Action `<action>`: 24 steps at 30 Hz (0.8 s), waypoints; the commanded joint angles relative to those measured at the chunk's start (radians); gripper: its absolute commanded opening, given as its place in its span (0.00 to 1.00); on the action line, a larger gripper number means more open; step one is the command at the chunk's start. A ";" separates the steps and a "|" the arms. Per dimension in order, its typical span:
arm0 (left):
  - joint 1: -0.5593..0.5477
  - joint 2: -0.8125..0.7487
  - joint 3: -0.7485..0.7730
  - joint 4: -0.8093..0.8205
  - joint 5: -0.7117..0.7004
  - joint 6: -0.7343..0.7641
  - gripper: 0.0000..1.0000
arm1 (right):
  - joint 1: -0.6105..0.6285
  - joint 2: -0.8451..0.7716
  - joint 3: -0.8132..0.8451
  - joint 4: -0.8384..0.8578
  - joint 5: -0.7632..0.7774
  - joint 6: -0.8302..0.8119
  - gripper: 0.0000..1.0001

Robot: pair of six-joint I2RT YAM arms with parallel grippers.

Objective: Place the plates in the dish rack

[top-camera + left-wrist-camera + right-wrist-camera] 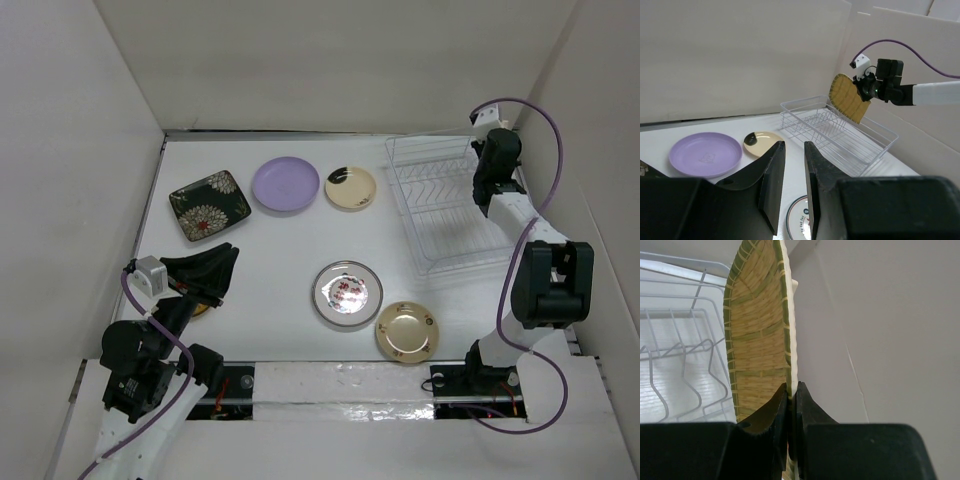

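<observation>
From above, the right gripper [494, 185] is hanging over the right edge of the rack [437, 215], while the left gripper [212, 265] is sitting high at the near left, well apart from it. On the left wrist camera, the left jaws are standing narrowly apart and holding nothing. The yellow plate [849, 99] is tilting above the rack's right rail. On the right wrist, the jaws are clamping the plate's rim, with the plate edge-on and upright just ahead of the fingers and the tines down to its left. My call for a clean load: carry it left over a gap, edge down, and let go only once two tines are bracing it.
</observation>
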 commanded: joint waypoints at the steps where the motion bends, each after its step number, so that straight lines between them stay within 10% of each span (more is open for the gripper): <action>1: -0.006 0.010 0.030 0.031 0.009 0.006 0.20 | 0.009 -0.014 0.007 0.112 -0.004 0.019 0.00; 15: -0.006 0.013 0.030 0.029 0.009 0.006 0.19 | 0.018 0.040 -0.036 0.109 -0.016 0.052 0.04; 19: -0.006 0.014 0.030 0.031 0.009 0.006 0.19 | 0.018 0.040 -0.024 0.114 0.019 0.091 0.50; 24: -0.006 0.019 0.029 0.029 0.009 0.007 0.19 | 0.032 0.001 0.074 0.075 0.062 0.237 0.70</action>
